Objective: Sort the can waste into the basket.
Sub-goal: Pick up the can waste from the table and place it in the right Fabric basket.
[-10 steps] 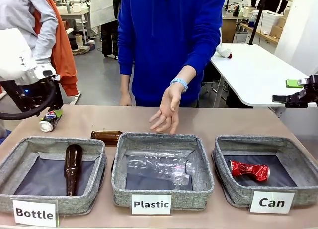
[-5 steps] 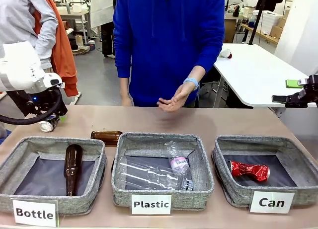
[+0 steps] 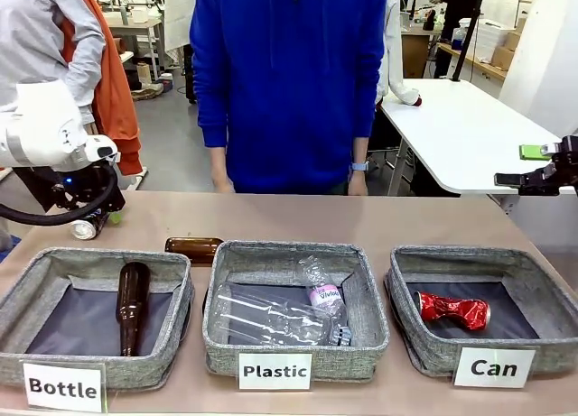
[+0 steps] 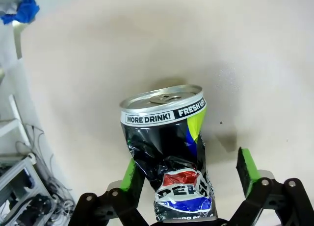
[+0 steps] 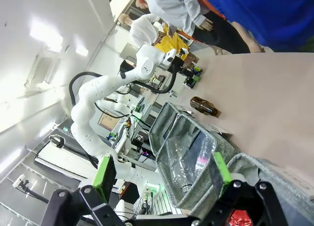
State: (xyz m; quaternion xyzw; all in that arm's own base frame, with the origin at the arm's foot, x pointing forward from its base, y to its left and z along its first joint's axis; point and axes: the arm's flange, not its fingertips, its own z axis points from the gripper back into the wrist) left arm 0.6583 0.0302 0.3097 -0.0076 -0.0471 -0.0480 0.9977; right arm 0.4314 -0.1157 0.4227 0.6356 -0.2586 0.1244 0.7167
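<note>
A robotics lab, by the look: white robot arm [image 3: 45, 132] at the counter's [image 3: 406, 222] left, white worktable [image 3: 470, 132] at right, cluttered bench [image 3: 135, 23] upper left.

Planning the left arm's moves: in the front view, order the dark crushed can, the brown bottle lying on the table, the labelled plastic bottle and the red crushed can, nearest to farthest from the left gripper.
1. Dark crushed can, at the left gripper, far left.
2. Loose brown bottle, left of centre.
3. Labelled plastic bottle, in the Plastic basket, middle.
4. Red crushed can, in the Can basket, far right.
</note>
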